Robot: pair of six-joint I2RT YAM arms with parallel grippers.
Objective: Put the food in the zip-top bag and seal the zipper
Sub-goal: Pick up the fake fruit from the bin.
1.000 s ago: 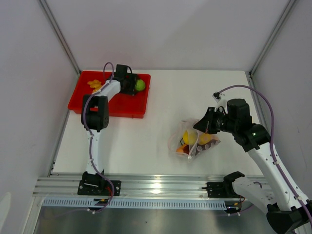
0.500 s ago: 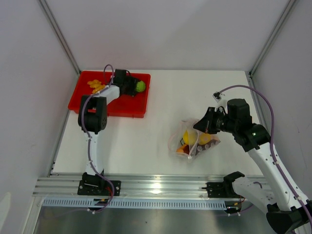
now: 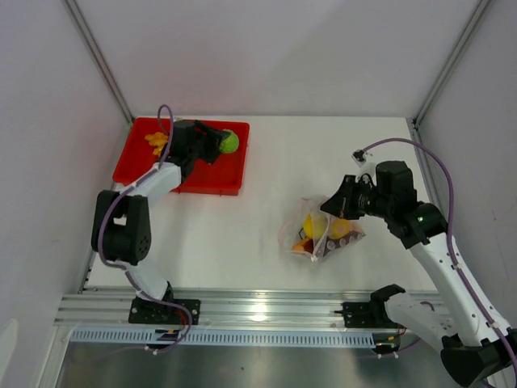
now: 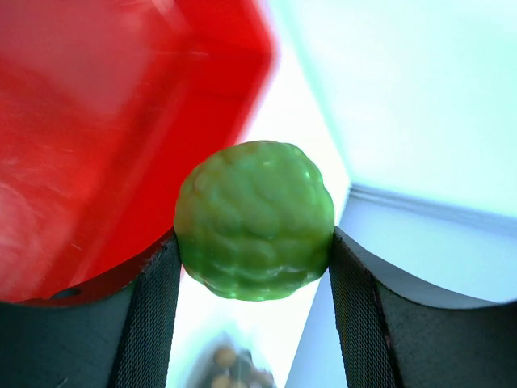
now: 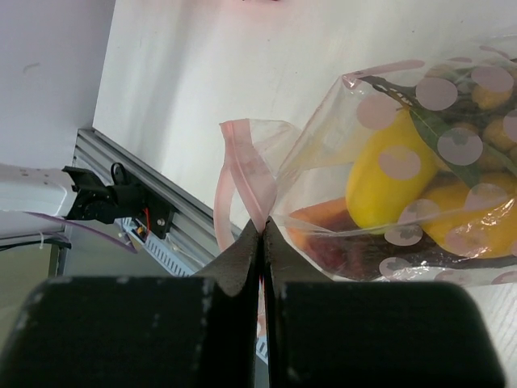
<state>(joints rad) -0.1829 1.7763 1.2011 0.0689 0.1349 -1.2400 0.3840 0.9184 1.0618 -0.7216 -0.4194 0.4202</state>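
Clear crinkly plastic, the zip-top bag [image 3: 321, 233] lies on the white table [image 3: 242, 234] with yellow food [image 5: 388, 174] inside, and the right gripper [image 5: 260, 230] has its fingers pressed together on the pink zipper [image 5: 242, 174] at the mouth. Farther back on the left, the left gripper [image 3: 214, 143] has the lumpy green fruit [image 4: 254, 220] clamped between its two fingers at the far right corner of the red tray [image 3: 202, 179], and orange pieces [image 3: 156, 141] lie in its far left corner.
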